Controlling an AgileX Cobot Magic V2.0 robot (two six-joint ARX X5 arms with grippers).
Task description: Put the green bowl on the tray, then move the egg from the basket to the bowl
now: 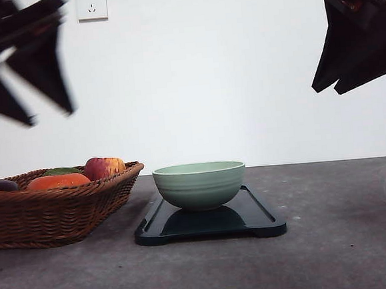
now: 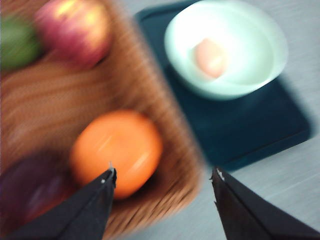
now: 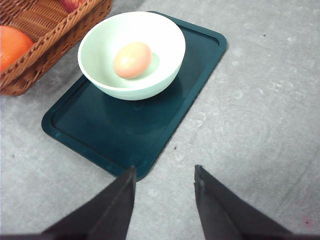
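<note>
The green bowl [image 1: 199,184] stands on the black tray [image 1: 252,221] at the table's middle. In the wrist views a tan egg [image 3: 132,60] [image 2: 210,57] lies inside the bowl [image 3: 150,82] [image 2: 260,50]. The wicker basket [image 1: 51,212] sits just left of the tray, close to its edge. My left gripper [image 1: 50,115] hangs high above the basket, blurred, and its wrist view shows it open [image 2: 163,172] with nothing between the fingers. My right gripper [image 1: 327,90] is raised at the upper right, also open [image 3: 165,169] and empty, over bare table near a corner of the tray [image 3: 125,140].
The basket [image 2: 165,115] holds an orange [image 2: 117,150], a red apple [image 1: 103,167], a green fruit [image 2: 15,42] and a dark purple piece [image 2: 25,190]. A wall socket [image 1: 91,4] is on the white back wall. Grey tabletop stretches right of the tray.
</note>
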